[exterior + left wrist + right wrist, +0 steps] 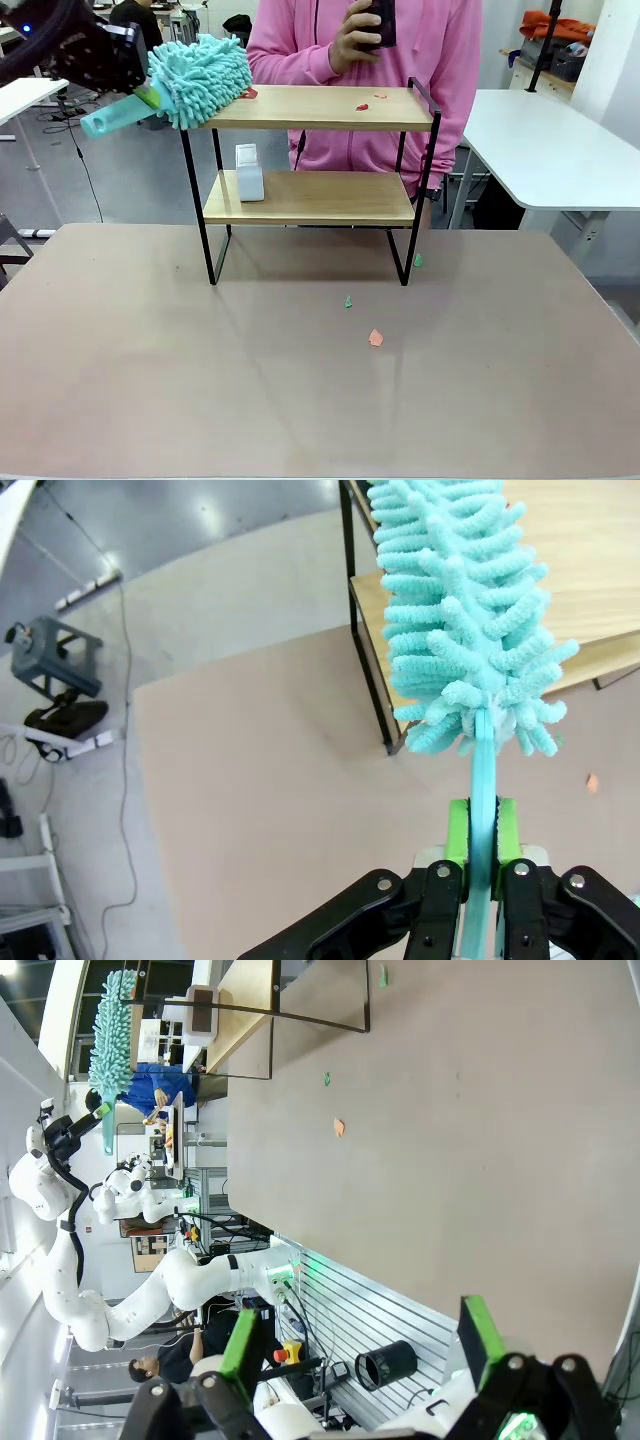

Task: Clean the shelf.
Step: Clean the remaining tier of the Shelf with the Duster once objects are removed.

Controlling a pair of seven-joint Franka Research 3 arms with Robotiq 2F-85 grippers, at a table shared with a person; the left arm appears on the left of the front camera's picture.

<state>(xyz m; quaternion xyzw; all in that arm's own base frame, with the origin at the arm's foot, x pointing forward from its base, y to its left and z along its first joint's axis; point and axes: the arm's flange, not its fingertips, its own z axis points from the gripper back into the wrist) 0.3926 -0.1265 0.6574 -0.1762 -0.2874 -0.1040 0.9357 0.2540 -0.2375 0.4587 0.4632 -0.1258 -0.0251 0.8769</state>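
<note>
Front view, 10 o'clock corner: L gripper (pixel 147 97), black w/ green pads (pixel 458 830), is clamped tight on the flat pale-teal plastic handle (pixel 105 121) of a fluffy teal chenille duster (pixel 200 66). Handle butt sticks out toward 8 o'clock, head points toward 2 o'clock. L wrist view: both pads press the handle, no gap.

Duster head overlaps the 9 o'clock end of the top board of the shelf (pixel 310 108), a small two-tier rack w/ light wooden boards and thin black metal frame. Can't tell if the fibres actually touch the wood.

Shelf stands on the dull pinkish-brown table (pixel 150 380), at 12 o'clock from table centre, near the far edge.

Lower board, 9 o'clock end: small white upright box (pixel 249 172).

Top board: one red scrap (pixel 249 93) just beside the duster head, two more red scraps (pixel 364 106) toward the 3 o'clock end.

On the table at 6 o'clock from the shelf: a green scrap (pixel 349 301) and an orange scrap (pixel 375 338), near each other. Another green bit (pixel 418 261) lies just beside the shelf's 3 o'clock front leg.

Behind the shelf at 12 o'clock: person in pink hoodie (pixel 430 60), one hand (pixel 352 38) holding a dark object at chest height.

R wrist view: R gripper (pixel 358 1332) w/ jaws spread wide, nothing between them, above the table; shelf sits at 11 o'clock in that pic.
</note>
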